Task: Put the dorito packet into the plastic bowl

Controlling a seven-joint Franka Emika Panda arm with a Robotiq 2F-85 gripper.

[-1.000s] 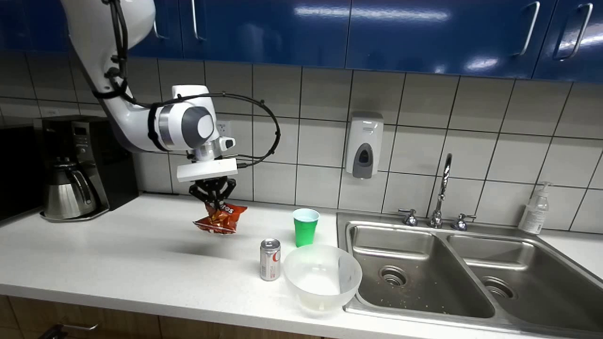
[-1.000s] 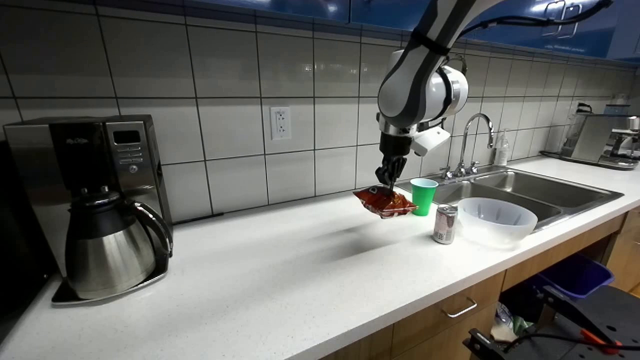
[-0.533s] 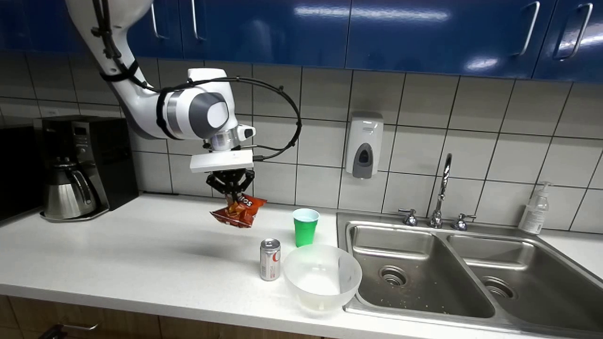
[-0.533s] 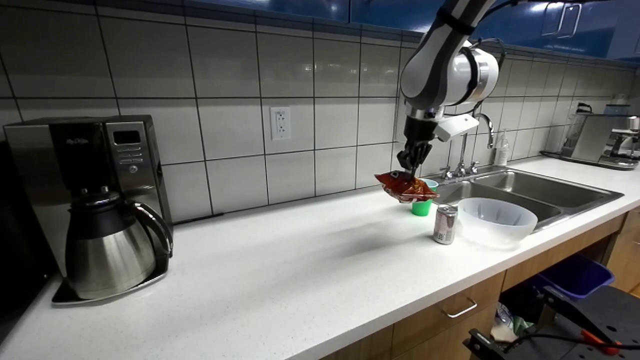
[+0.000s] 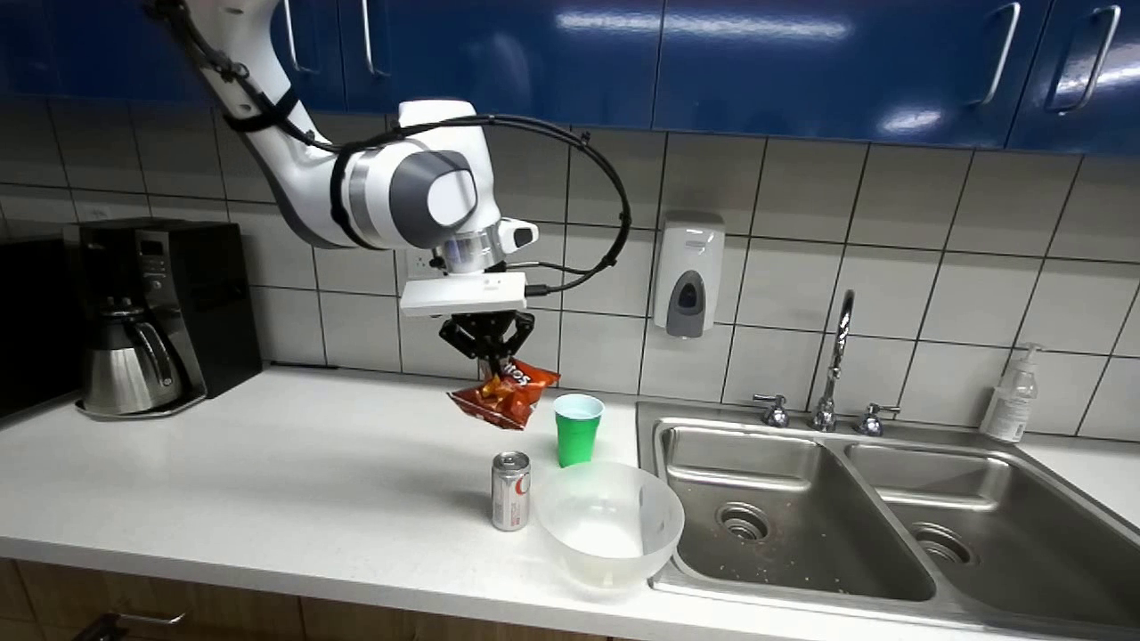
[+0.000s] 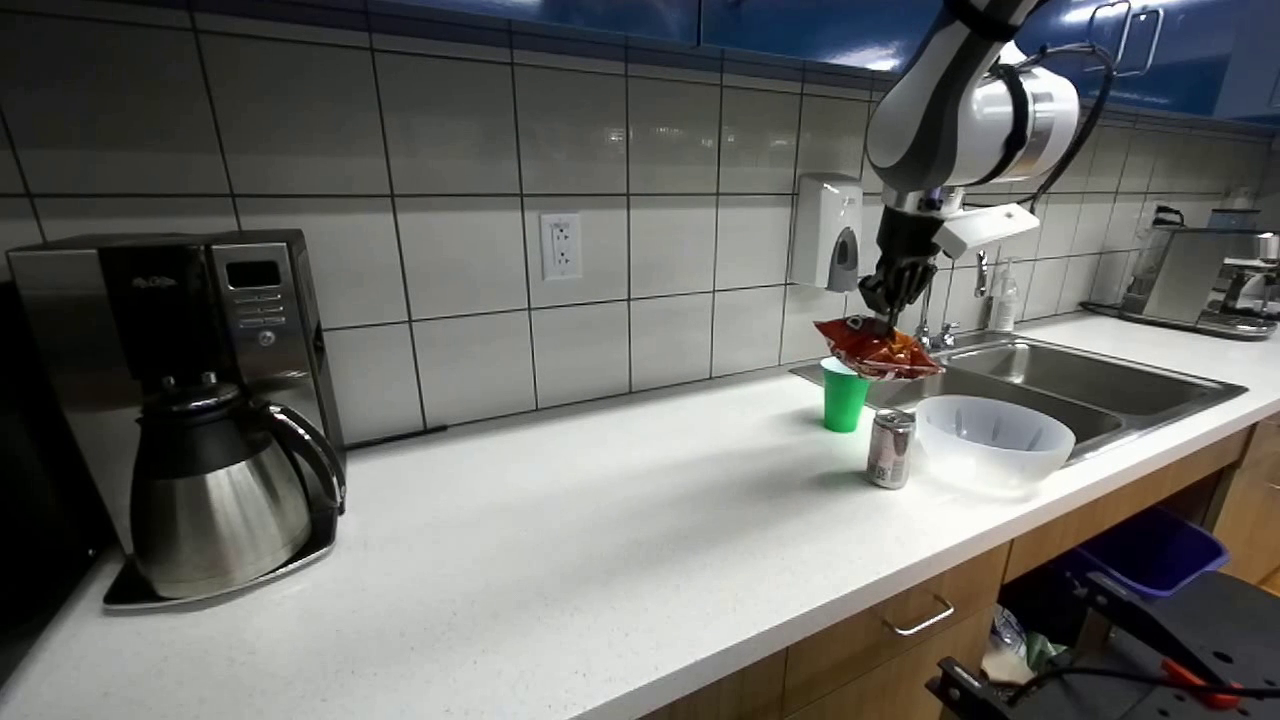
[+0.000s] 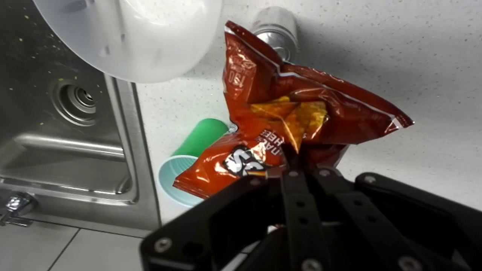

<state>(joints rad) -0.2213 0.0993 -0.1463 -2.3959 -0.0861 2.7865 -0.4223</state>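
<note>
In an exterior view, the bag (image 5: 512, 401) hangs in the air over the counter (image 5: 294, 454), off to one side of the bowl (image 5: 590, 563). The gripper (image 5: 495, 369) has hold of it near its upper middle. A gap shows between the bag and the cup (image 5: 577, 436); the can (image 5: 510, 491) stands near the bowl. I judge the bag light, soft and slick, with chips inside that would crumble under a hard squeeze.

In an exterior view, the bag (image 6: 878, 352) tilts and hides part of the cup's rim; how high it hangs is hard to read. The near wall of the bowl (image 6: 990, 450) veils most of its floor, and the arm (image 6: 920, 130) runs off the top.

In the wrist view, the fingers (image 7: 295, 190) are drawn close together with a fold of foil between them; their tips are lost in dark creases. That bunched middle looks a sound place to hold, while a loose corner would likely let the bag swing. The bag covers part of the can and the cup, the bowl is cut off at the top, and the bag's lettering shows only in part.
</note>
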